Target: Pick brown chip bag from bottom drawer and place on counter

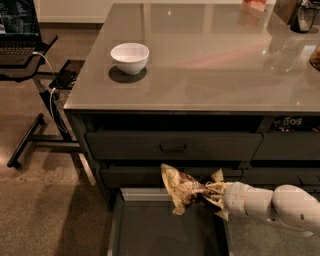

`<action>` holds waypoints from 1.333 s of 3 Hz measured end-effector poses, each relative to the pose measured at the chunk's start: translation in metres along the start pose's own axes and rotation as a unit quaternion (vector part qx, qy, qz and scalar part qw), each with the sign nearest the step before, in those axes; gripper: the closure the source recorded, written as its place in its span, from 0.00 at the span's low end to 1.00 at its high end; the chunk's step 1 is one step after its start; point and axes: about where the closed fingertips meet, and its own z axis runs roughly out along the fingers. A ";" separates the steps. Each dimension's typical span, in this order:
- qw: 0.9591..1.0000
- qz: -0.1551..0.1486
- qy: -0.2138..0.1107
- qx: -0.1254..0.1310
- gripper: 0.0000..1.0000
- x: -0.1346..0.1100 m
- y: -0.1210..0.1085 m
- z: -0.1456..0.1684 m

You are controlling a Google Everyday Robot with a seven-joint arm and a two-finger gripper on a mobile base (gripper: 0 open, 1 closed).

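Note:
My gripper (pixel 210 192) reaches in from the right on a white arm and is shut on the brown chip bag (pixel 181 189). The bag is crumpled, tan with a dark brown centre, and hangs in the air above the open bottom drawer (pixel 165 230), in front of the second drawer's face. The bottom drawer is pulled out and its dark flat inside shows nothing in it. The counter (pixel 210 55) is the glossy grey-brown top above the drawers, well above the bag.
A white bowl (pixel 130 57) stands on the counter's left part. Jars and a dark object sit at the counter's far right (pixel 305 15). A black laptop stand (pixel 22 50) with cables stands to the left of the cabinet. Two handled drawers (pixel 172 146) are shut.

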 end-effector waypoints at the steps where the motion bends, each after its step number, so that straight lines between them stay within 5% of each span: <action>1: 0.999 -0.037 0.012 0.017 1.00 -0.031 -0.014 -0.022; 2: 0.994 -0.099 0.018 0.036 1.00 -0.090 -0.028 -0.063; 4: 0.978 -0.205 -0.011 0.048 1.00 -0.215 -0.051 -0.138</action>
